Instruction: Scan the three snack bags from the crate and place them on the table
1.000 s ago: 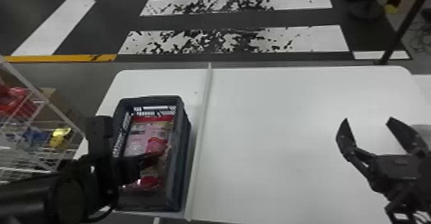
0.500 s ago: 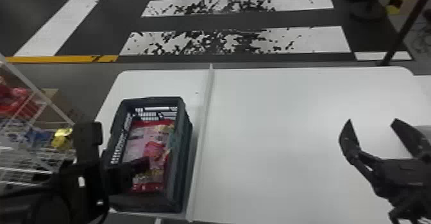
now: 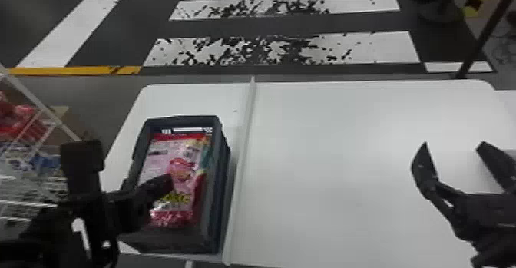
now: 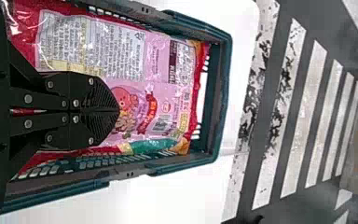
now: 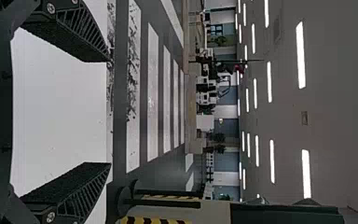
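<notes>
Left tool: the left gripper [image 3: 167, 181] had its fingers together, tips over the bag; couldn't tell whether any film was pinched between them.
Right tool: the right gripper [image 3: 454, 152] was spread wide, nothing between its fingers, parked over the surface [image 3: 345, 171], well apart from the left tool.
Snack bag: pink and red, printed side up [image 3: 186, 161], in the crate right below the left tool's tips. Bag ran on ahead of them toward the far end wall.
Crate: dark, slotted walls [image 3: 180, 118], on the surface; side walls rose on both sides of the left tool's tips, close in.
In the way: crate's right wall, then a raised white strip [image 3: 245, 144] just beside it, both between left tool and right tool.
Rack: white wire frame [image 3: 38, 99] on the left tool's outer side, with red packs [image 3: 25, 111].
Beyond: striped floor [image 3: 284, 48] ahead of both tools, past the surface's far edge; dark post [image 3: 483, 37] ahead of the right tool.
</notes>
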Tool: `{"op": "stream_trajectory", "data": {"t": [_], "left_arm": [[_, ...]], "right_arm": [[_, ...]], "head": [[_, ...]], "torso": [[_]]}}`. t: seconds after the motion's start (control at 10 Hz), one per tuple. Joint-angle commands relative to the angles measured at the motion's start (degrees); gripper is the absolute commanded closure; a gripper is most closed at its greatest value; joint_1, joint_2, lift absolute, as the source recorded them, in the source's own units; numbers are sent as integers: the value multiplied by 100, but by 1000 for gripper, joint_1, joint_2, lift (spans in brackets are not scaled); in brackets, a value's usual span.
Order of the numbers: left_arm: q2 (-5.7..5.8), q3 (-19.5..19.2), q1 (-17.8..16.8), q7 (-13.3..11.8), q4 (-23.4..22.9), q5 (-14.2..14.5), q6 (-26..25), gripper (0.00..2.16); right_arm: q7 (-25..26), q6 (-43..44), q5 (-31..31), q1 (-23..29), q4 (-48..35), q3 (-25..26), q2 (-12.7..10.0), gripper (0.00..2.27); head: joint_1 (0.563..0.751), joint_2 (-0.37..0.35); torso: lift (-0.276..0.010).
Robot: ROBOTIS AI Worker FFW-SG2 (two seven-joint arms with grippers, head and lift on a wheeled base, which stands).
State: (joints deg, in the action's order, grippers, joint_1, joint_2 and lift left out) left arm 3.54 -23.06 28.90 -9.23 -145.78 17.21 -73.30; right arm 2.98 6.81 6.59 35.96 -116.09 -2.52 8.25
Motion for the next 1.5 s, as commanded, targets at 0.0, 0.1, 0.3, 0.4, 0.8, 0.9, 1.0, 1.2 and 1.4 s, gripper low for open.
{"op": "stream_trajectory", "data": {"t": [0.0,0.1,0.3,0.4,0.8,0.9,1.0,1.2,1.4], "left_arm": [[-64,-32,168,9,-443,2,21,2081],[-90,-59,265,27,-671,2,21,2081],[-108,-59,353,80,-812,-33,4,2074],[-117,-15,362,370,-759,-16,-31,1754],[-81,-67,-104,282,58,-24,-84,26],[-55,-59,-403,282,269,-121,-471,39],[-46,-15,-649,290,419,-244,-945,39],[15,82,-1018,273,612,-464,-1613,63],[244,249,-1510,264,788,-499,-1673,63]], "right_arm": [[1,44,9,7,-1,6,1,97],[1,114,18,16,-1,6,1,97],[1,132,53,25,-1,6,19,97],[1,185,53,51,-1,6,27,97],[1,185,114,51,69,15,115,97],[1,202,123,51,104,15,142,97],[1,272,176,25,174,15,186,97],[1,413,281,-2,280,23,282,97],[1,448,334,-63,385,15,344,97]], "head": [[695,146],[695,139],[695,135],[695,135],[695,153],[695,156],[695,161],[695,161],[695,154]], "torso": [[-62],[-62],[-62],[-62],[-62],[-62],[-62],[-62],[-62]]}}
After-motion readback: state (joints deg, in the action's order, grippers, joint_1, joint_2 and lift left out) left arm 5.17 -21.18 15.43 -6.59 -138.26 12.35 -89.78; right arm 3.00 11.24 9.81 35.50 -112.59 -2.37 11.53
